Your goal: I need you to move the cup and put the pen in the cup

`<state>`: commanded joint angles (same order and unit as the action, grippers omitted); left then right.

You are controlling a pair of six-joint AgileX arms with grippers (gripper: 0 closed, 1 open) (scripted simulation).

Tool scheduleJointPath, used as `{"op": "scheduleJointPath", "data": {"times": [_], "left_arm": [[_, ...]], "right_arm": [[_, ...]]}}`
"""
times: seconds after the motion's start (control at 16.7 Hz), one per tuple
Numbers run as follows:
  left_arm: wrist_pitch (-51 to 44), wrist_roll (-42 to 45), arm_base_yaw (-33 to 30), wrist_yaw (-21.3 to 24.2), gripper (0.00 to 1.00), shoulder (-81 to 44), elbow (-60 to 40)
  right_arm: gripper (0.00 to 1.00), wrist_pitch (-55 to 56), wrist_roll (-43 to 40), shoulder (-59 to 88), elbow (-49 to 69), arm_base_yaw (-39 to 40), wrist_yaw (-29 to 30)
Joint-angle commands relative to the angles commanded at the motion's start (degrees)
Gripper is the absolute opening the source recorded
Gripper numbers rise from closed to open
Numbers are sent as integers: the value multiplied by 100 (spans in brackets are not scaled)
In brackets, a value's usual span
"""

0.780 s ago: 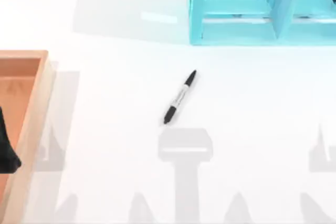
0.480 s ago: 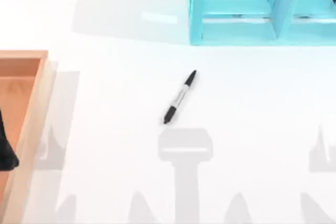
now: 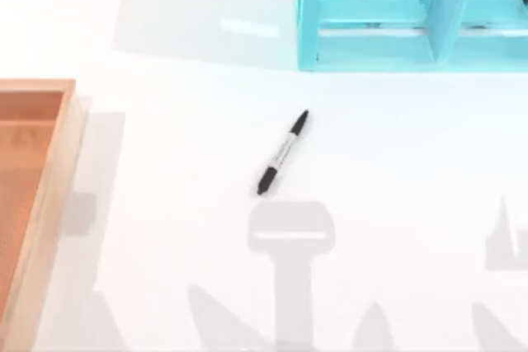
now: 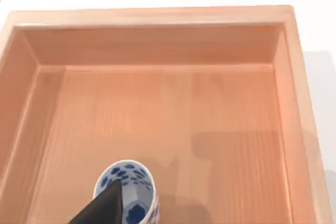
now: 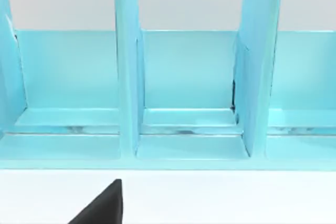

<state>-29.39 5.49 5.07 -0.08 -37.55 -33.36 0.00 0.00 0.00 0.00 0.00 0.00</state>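
Note:
The pen (image 3: 283, 152), black with a pale labelled middle, lies slantwise on the white table (image 3: 165, 138) near its centre, cap end toward the front left. The cup (image 4: 128, 190), white with blue flowers, stands upright on the floor of the wooden tray (image 4: 157, 40). My left gripper (image 4: 105, 208) shows as a black wedge overlapping the cup's rim on the near side. Whether it touches the cup cannot be told. My right gripper (image 5: 102, 205) shows as a black wedge low over the white table, facing the blue shelf.
The wooden tray (image 3: 49, 204) has raised walls and sits at the table's left edge. A light-blue shelf unit (image 3: 412, 14) with upright dividers stands at the back right. White table lies bare all around the pen.
The dark left arm at the top view's left edge, over the tray, has slid out of that view. The shadows at the front left shifted. The pen has not moved.

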Motion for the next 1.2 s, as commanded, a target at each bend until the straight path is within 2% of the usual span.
{"op": "scheduleJointPath", "data": {"times": [0.42, 0.66, 0.9, 1.2], "left_arm": [[-2749, 513, 474, -7, 100, -4004, -3239], [-3892, 726, 671, -10, 100, -5662, -4596], [-4444, 830, 766, -12, 100, -6407, -5210], [-4457, 829, 741, -12, 100, -6426, -5219]], "right_arm": [[100, 0, 0, 0, 0, 0, 0], [100, 0, 0, 0, 0, 0, 0], [100, 0, 0, 0, 0, 0, 0], [100, 0, 0, 0, 0, 0, 0]]}}
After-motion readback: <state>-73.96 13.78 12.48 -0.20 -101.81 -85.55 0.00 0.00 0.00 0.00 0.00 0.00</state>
